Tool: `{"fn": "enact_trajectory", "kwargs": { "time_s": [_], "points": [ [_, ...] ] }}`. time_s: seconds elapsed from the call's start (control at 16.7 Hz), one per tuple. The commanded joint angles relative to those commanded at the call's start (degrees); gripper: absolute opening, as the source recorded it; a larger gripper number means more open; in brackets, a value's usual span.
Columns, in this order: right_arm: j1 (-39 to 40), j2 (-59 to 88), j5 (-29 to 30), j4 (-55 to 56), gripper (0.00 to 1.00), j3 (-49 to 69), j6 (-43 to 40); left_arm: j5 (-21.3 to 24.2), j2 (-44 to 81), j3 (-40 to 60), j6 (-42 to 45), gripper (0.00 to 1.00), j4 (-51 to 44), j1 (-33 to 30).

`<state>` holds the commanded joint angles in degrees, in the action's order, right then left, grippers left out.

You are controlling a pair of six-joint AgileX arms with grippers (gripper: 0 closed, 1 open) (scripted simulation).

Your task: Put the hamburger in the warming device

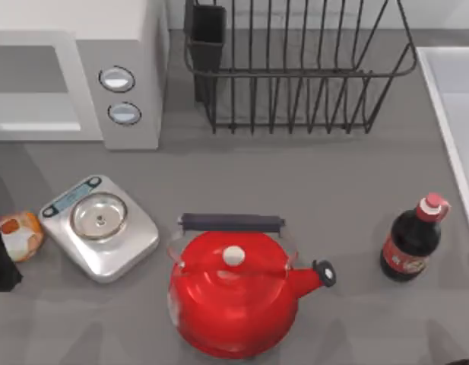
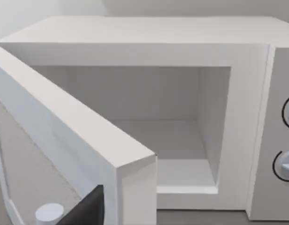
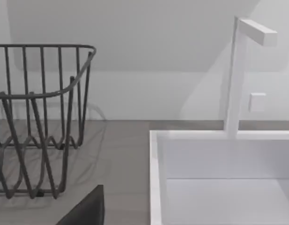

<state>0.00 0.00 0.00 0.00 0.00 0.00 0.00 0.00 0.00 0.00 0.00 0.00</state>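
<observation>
**Hamburger waits beside the left arm; microwave stands open**

The hamburger sits on the table at the top view's far left, touching or just beside the dark body of the left arm and just beside the silver scale. I cannot tell whether the left gripper's fingers are spread or closed; the same goes for the right gripper.

The microwave has its door swung out, and its grey cavity faces the left wrist camera.

To do this step well, the fingers should straddle the bun at its widest part and close gently, since it looks soft.

The hamburger is round, with no clear long axis, and it appears to sit flat.
</observation>
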Motion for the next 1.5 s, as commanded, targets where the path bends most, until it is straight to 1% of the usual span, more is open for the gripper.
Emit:
{"fn": "enact_trajectory", "kwargs": {
  "time_s": [0.24, 0.48, 0.72, 1.14, 1.5],
  "points": [
    [0.0, 0.0, 0.0, 0.0, 1.00, 0.0, 0.0, -0.6, 1.4, 1.7, 1.4, 1.00, -0.5, 0.7],
    [0.0, 0.0, 0.0, 0.0, 1.00, 0.0, 0.0, -1.1, 11.1, 10.9, 8.4, 1.00, -5.0, 1.8],
    [0.0, 0.0, 0.0, 0.0, 1.00, 0.0, 0.0, -0.1, 27.9, 24.0, 19.1, 1.00, -13.9, 1.6],
    [0.0, 0.0, 0.0, 0.0, 1.00, 0.0, 0.0, 1.2, 63.2, 48.2, 42.5, 1.00, -33.1, 0.7],
    [0.0, 0.0, 0.0, 0.0, 1.00, 0.0, 0.0, 0.6, 90.5, 63.8, 60.6, 1.00, -48.3, 0.4]
  ]
}}
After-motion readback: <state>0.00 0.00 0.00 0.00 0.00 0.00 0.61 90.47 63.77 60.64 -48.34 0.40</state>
